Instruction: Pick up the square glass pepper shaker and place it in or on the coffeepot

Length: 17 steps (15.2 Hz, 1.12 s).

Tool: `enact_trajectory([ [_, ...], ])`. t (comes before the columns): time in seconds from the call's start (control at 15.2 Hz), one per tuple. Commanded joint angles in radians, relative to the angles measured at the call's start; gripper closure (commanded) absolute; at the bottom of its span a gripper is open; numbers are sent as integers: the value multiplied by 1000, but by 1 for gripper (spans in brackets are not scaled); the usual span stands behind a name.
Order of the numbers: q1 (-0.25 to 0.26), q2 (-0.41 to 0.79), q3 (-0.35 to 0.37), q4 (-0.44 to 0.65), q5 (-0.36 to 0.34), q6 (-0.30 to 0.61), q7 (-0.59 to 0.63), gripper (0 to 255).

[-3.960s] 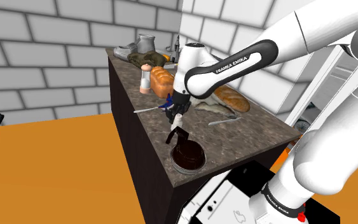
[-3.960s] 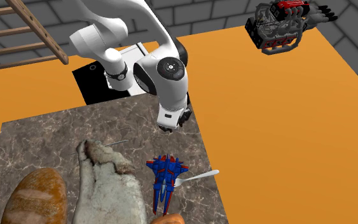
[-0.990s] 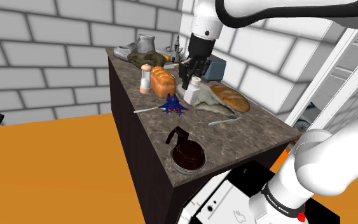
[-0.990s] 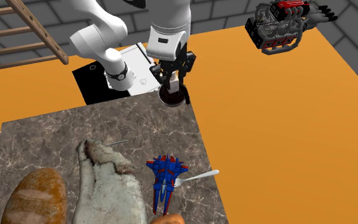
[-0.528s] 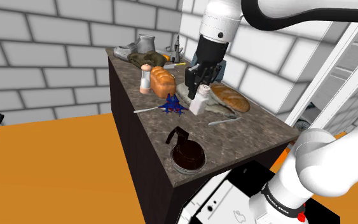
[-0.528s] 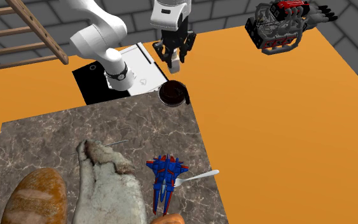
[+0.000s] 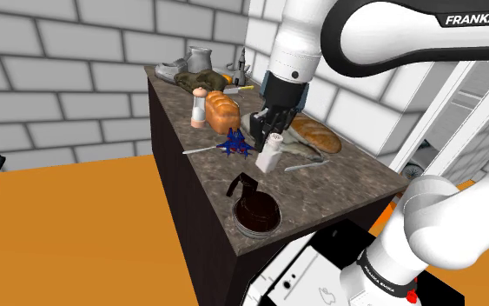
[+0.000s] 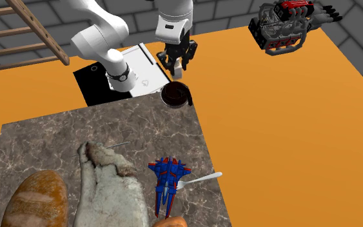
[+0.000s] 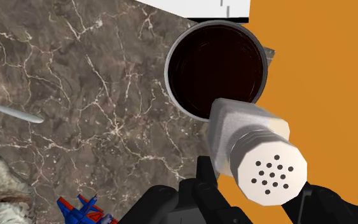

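Shaker (image 9: 252, 147) first: the white, square-bodied pepper shaker with its perforated cap hangs off the tabletop (image 9: 75, 76), clasped between the two black fingers of the gripper (image 9: 257, 191). I hold it high on the body and upright, cap toward the wrist camera, so that its base can go down first. In the wrist view it lies across the near rim of the coffeepot (image 9: 171, 83), not yet centred on the dark open mouth. I judge it needs a small shift over the opening before I lower it.

From the shoulder view the gripper (image 7: 273, 129) carries the shaker (image 7: 269, 155) well above the stone, with the coffeepot (image 7: 255, 209) standing at the tabletop's corner nearest the stand. That corner spot worries me a little: a nudge could push the pot over the edge.

The tabletop (image 7: 355, 174) is dark marbled stone. Farther along it lie a blue and red toy jet (image 7: 236, 143) and a bread loaf (image 7: 316, 135). The floor (image 7: 77, 226) is flat orange, and the walls (image 7: 51, 52) are pale grey block. In the second exterior view an engine (image 8: 286, 19) sits on the floor, well apart.
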Motion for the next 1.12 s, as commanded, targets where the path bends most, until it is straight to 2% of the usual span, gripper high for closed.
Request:
enact_trajectory([
  [0.0,2,-3,3,-28,3,26,1,255],
  [0.4,5,7,14,-107,8,115,5,255],
  [0.92,5,7,14,-107,8,114,5,255],
  [0.99,5,7,14,-107,8,114,5,0],
  [1.06,5,7,14,-107,8,114,5,0],
])
